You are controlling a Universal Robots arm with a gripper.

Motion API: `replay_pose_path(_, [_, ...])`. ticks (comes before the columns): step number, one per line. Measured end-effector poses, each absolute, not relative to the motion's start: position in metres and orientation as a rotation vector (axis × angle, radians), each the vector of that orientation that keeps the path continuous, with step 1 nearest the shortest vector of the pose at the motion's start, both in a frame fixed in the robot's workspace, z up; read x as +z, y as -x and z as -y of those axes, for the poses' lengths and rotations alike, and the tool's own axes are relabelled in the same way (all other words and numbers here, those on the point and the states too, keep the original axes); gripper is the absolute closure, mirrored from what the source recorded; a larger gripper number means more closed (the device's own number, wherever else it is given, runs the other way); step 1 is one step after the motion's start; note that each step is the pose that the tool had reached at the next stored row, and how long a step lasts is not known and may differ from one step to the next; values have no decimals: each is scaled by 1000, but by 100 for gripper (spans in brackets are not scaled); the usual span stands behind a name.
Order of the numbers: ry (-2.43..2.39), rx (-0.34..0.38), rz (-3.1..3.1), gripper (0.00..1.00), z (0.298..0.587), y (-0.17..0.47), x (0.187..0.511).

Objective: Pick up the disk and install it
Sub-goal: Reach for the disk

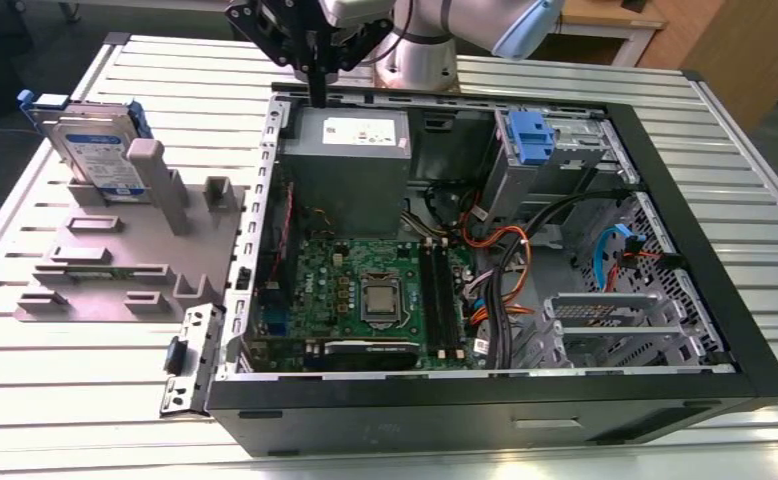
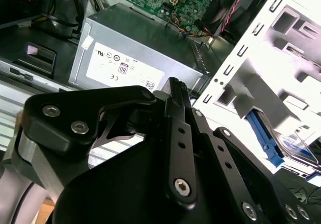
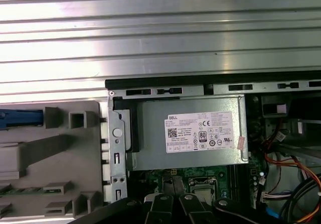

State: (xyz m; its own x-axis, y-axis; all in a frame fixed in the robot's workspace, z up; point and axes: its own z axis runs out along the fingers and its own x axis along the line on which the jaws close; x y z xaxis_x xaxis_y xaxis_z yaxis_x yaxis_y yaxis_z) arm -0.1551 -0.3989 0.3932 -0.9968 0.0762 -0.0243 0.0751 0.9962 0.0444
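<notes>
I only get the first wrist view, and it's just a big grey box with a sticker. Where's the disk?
Observer: The disk stands upright in a grey holder outside the computer case, at the exterior view's left.
Operator: Is the claw holding it?
Observer: No. The claw is shut and empty, by the case edge near that grey box, apart from the disk.
Operator: Anything blue inside?
Observer: A blue clip sits in the metal bay, to the exterior view's right of the grey box.
</notes>
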Motion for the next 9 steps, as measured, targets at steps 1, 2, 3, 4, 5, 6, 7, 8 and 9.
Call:
replay_pose_path(1, [-118, 68, -3113, 89, 399, 155, 393])
replay_pose_path(2, [-118, 68, -3113, 89, 399, 156, 393])
replay_pose_path(3, [-118, 68, -3113, 89, 399, 156, 393])
replay_pose_path(4, [-118, 68, -3113, 89, 399, 156, 393])
replay_pose_path(5, [-118, 68, -3113, 89, 399, 156, 393])
replay_pose_path(6, [-118, 68, -3113, 89, 399, 157, 393])
replay_pose_path(7, [-118, 68, -3113, 89, 399, 157, 393])
replay_pose_path(8, [-118, 68, -3113, 89, 399, 157, 393])
replay_pose_path(9, [-118, 68, -3113, 89, 399, 158, 393])
